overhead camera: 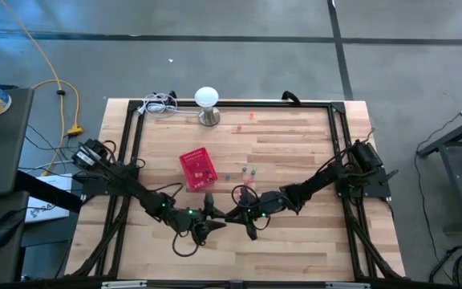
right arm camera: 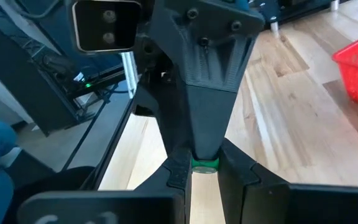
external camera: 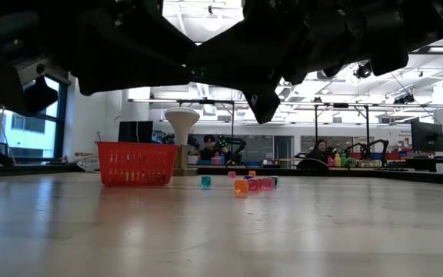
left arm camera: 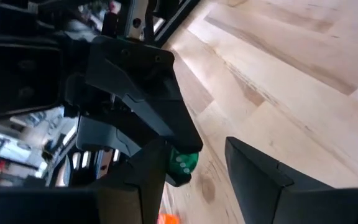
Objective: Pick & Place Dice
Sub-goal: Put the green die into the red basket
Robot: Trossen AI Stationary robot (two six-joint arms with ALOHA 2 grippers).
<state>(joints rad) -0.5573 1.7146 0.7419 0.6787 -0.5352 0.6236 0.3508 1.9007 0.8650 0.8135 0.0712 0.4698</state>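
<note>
Counter (overhead camera: pixel 295 144) with my two tools meeting over its near middle, one green die (right arm camera: pixel 204 165) between them.
My right tool (right arm camera: pixel 205 164) is closed on the green die, which sits pinched between its fingertips above the wood. My left tool (left arm camera: pixel 197 149) faces it tip to tip, fingers parted, gripping nothing, with the die just beside one finger (left arm camera: pixel 143 177). Farther back stands the red mesh basket (overhead camera: pixel 197 168). Some of the remaining dice (overhead camera: pixel 247 172) lie in it, others scattered just beside it, and a few more (overhead camera: pixel 245 120) near the far edge.
</note>
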